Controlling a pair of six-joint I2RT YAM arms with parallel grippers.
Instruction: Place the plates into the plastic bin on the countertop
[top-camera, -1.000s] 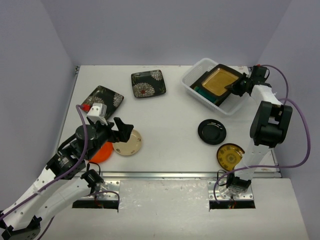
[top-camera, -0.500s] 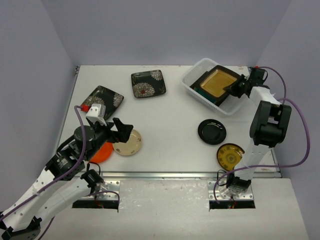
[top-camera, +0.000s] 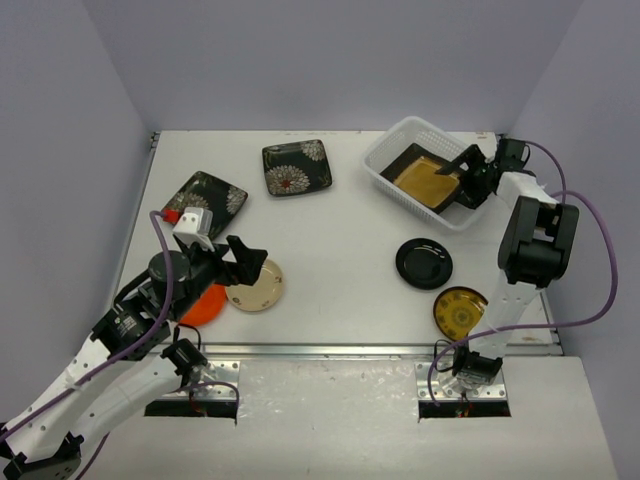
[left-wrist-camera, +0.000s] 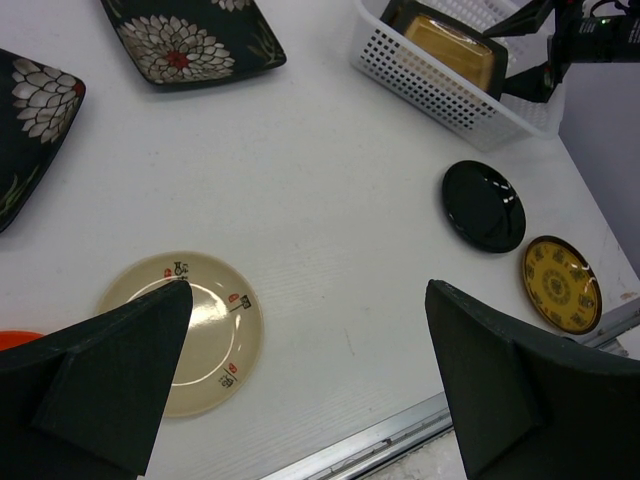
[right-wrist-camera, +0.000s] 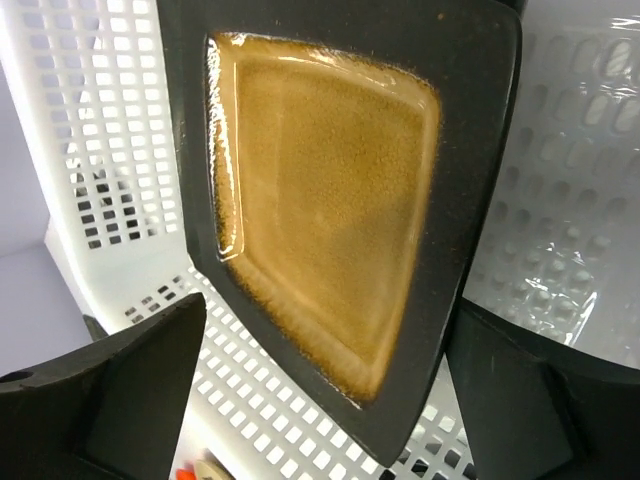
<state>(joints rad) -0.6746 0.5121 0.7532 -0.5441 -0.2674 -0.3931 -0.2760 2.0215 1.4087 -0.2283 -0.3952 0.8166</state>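
Observation:
The white plastic bin (top-camera: 392, 150) stands at the back right of the countertop (top-camera: 340, 230). A square amber-centred plate (top-camera: 425, 178) (right-wrist-camera: 330, 220) lies inside it. My right gripper (top-camera: 462, 170) (right-wrist-camera: 325, 310) is open over the bin, its jaws wide apart on either side of the plate's near corner. My left gripper (top-camera: 245, 262) (left-wrist-camera: 308, 300) hangs open above the cream round plate (top-camera: 255, 287) (left-wrist-camera: 185, 330), holding nothing. An orange plate (top-camera: 205, 303) lies partly under the left arm. Two black floral square plates (top-camera: 297, 166) (top-camera: 205, 195), a black round plate (top-camera: 424, 263) and a yellow-patterned dark plate (top-camera: 460, 311) lie on the countertop.
A metal rail (top-camera: 330, 350) runs along the countertop's front edge. Grey walls close in the left, back and right sides. The right arm's cable (top-camera: 600, 250) loops near the right wall.
My right gripper has opened and let go of the amber-centred plate, which has settled lower into the bin. The left arm has not moved.

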